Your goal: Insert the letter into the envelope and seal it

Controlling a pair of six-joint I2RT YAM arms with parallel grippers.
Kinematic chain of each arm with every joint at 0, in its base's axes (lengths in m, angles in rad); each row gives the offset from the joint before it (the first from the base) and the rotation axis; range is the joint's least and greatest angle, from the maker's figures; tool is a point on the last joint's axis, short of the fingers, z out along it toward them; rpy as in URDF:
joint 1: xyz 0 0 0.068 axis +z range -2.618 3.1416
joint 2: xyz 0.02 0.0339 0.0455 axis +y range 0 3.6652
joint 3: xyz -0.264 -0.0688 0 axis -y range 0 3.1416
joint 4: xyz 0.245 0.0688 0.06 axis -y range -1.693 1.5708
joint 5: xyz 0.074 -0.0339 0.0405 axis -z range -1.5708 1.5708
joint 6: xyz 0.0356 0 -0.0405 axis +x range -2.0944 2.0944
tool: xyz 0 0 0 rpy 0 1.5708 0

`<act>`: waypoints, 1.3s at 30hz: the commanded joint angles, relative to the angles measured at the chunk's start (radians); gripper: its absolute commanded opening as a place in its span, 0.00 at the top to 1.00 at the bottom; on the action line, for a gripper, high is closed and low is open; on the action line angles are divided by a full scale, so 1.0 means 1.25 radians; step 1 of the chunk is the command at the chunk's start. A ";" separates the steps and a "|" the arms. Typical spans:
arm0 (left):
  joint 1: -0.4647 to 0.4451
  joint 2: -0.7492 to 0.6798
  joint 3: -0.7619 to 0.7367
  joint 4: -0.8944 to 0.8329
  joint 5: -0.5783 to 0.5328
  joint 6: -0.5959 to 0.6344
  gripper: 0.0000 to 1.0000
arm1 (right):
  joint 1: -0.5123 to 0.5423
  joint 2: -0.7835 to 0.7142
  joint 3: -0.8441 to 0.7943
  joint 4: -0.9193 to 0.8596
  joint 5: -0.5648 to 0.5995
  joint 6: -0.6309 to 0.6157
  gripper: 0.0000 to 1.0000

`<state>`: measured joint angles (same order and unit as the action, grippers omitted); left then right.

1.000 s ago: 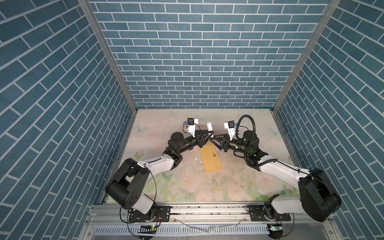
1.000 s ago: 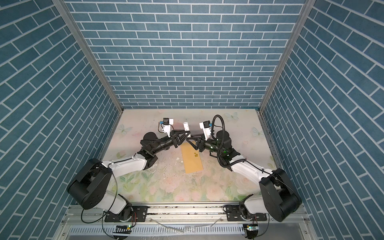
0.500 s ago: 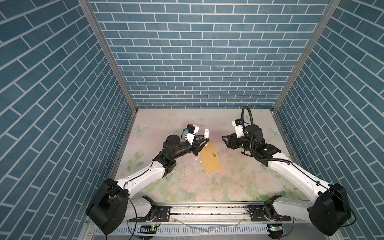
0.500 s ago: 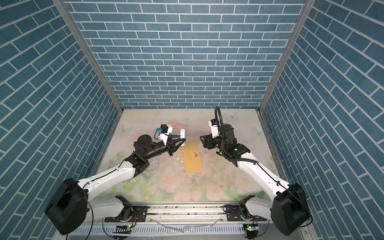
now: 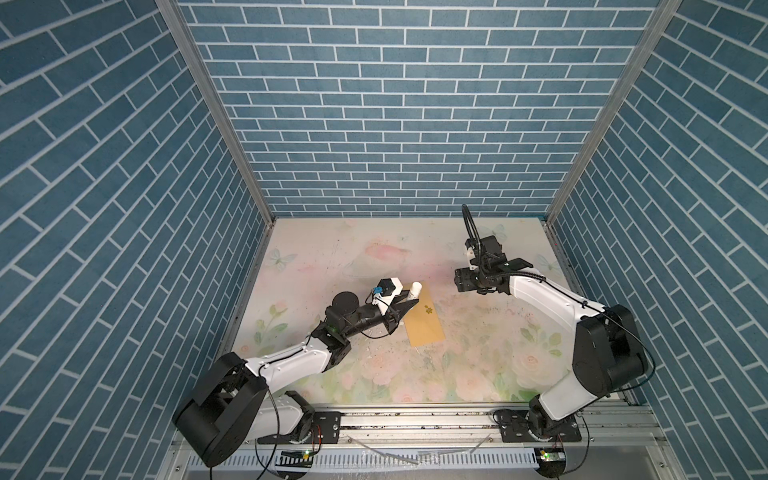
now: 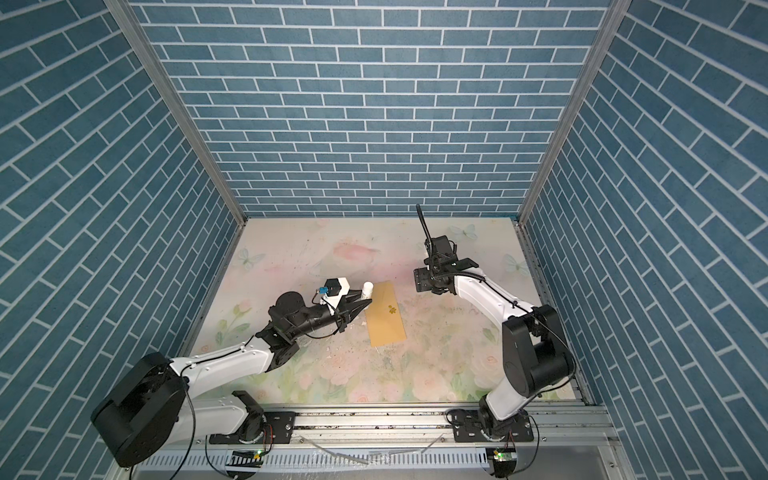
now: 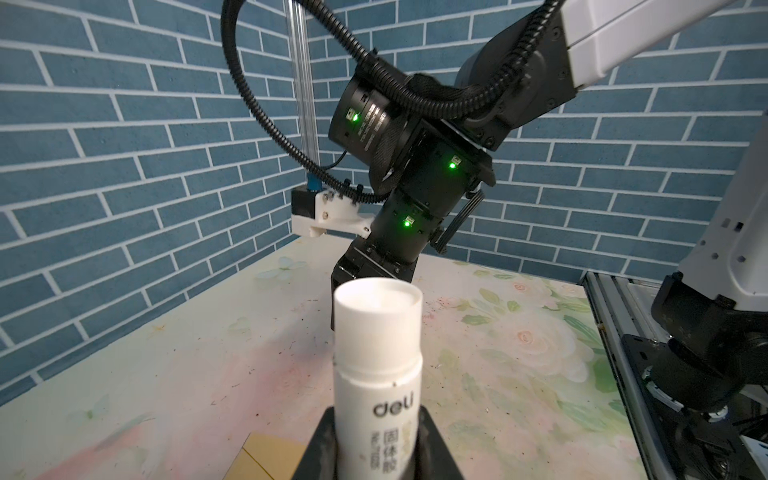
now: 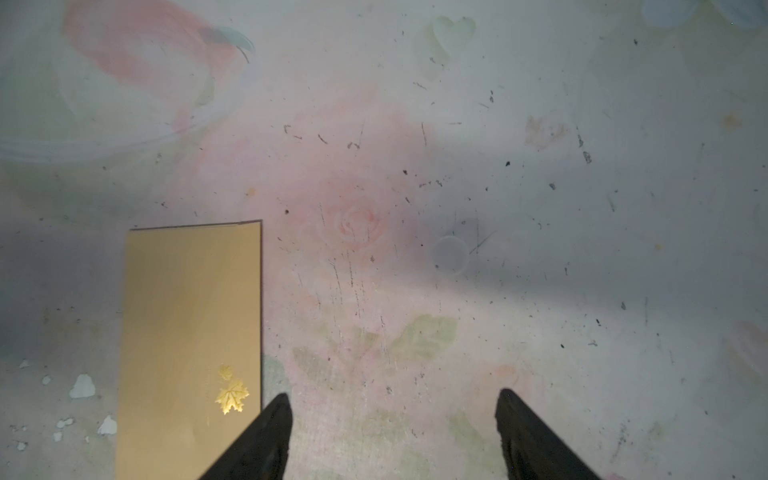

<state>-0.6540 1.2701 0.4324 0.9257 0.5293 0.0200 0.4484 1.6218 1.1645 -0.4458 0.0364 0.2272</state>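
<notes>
One white glue stick (image 5: pixel 414 289) is seen clamped between the fingers of the left hand (image 5: pixel 409 300) in both top views, just beside the far left corner of the envelope (image 5: pixel 424 318). Only the left wrist view shows the stick's (image 7: pixel 377 374) open top, with no cap on it, and its printed label; a corner of the envelope (image 7: pixel 272 455) appears there too, low in the picture. One mustard-yellow envelope is counted, lying flat and closed near the middle of the floral tabletop (image 5: pixel 478 357), its gold leaf emblem (image 6: pixel 391 308) facing up. The letter cannot be seen in any view — whether it lies inside the envelope cannot be told. The right hand (image 5: pixel 464 280) is held above the tabletop, well apart from the envelope to the right. The top views do not show its fingers clearly; the right wrist view alone shows the two fingers (image 8: pixel 266 436) spread wide with nothing between them — bare tabletop beyond, the envelope (image 8: pixel 187 332) off to one side. White flecks (image 8: pixel 83 386) are noted beside the envelope.
</notes>
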 commanded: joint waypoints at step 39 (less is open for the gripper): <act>-0.004 0.031 -0.017 0.109 0.009 0.015 1.00 | -0.061 0.335 0.297 -0.124 0.042 -0.100 0.52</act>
<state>-0.6552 1.3037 0.4080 1.0527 0.5396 0.0437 0.3805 2.0186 1.4822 -0.5762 0.0856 0.1226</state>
